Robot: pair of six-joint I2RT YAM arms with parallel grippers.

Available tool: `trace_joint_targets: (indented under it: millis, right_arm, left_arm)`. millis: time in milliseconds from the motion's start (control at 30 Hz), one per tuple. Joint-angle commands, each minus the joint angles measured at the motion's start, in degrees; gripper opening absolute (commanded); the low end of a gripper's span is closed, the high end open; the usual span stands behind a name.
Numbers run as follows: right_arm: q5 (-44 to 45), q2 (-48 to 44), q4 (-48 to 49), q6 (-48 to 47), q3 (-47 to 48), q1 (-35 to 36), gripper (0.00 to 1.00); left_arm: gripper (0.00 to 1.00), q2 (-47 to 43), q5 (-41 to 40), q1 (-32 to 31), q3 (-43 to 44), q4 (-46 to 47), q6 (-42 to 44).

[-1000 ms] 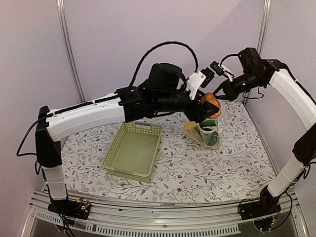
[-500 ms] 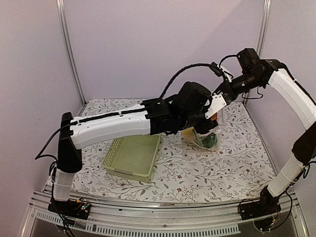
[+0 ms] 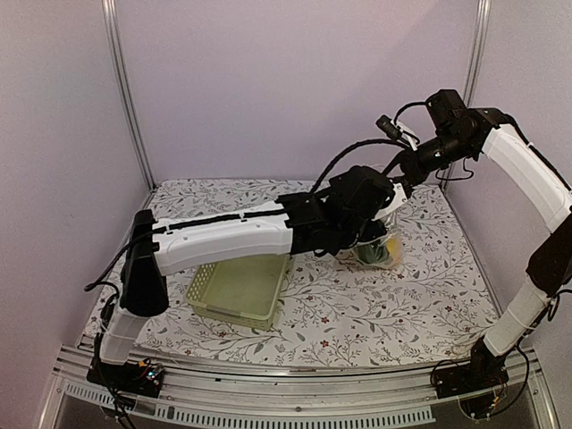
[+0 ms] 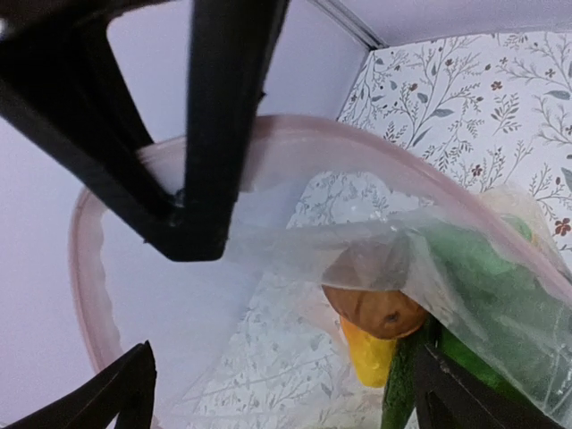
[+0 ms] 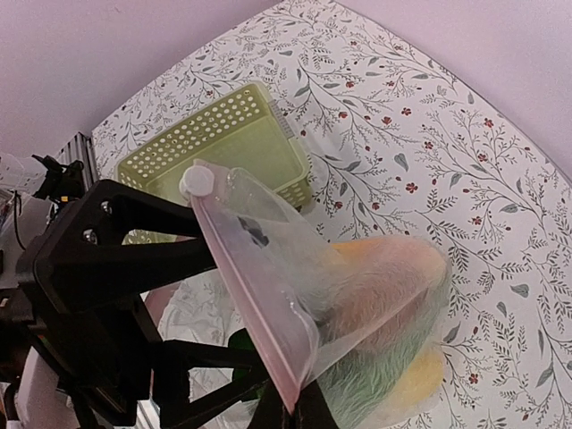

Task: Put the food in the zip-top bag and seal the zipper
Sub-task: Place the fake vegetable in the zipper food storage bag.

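The zip-top bag (image 3: 382, 253) hangs upright at the back right of the table, mouth up. My right gripper (image 3: 399, 175) is shut on its pinkish zipper (image 5: 252, 299) at the rim (image 5: 299, 409). My left gripper (image 3: 379, 234) is open and empty at the bag's mouth, fingers (image 4: 121, 398) spread to either side. Inside, in the left wrist view, lie the reddish-brown round one (image 4: 371, 302), a yellow piece (image 4: 368, 359), the green cucumber (image 4: 402, 398) and other green food (image 4: 487, 268). The zipper rim (image 4: 82, 268) is held wide open.
The pale green slatted basket (image 3: 239, 284) stands on the flowered cloth left of the bag, partly under my left arm (image 3: 232, 237). It also shows in the right wrist view (image 5: 223, 143). Frame posts stand at both back corners.
My left arm has swung down and forward from above the bag into its mouth. The orange-brown piece it held a second ago now lies in the bag. The right gripper keeps hold of the rim.
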Motion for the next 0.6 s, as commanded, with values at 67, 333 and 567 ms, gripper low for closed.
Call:
trace_joint_targets:
  millis: [67,333,567]
  right_arm:
    - [-0.7,0.3,0.6,-0.1,1.3,0.3,0.0]
    - [-2.8,-0.4,-1.2,-2.5,1.2,0.7,0.0]
    - [-11.0,-2.7,-6.9,-10.9,0.4,2.6,0.0]
  left_arm:
    - [1.0,-16.7,9.9,-2.2,-12.7,13.1,-5.9]
    - [0.99,-38.6,26.0,-1.7,-35.5,23.4,-15.4]
    - [0.8,-48.2,36.2,2.8,-52.0,22.5,-16.3]
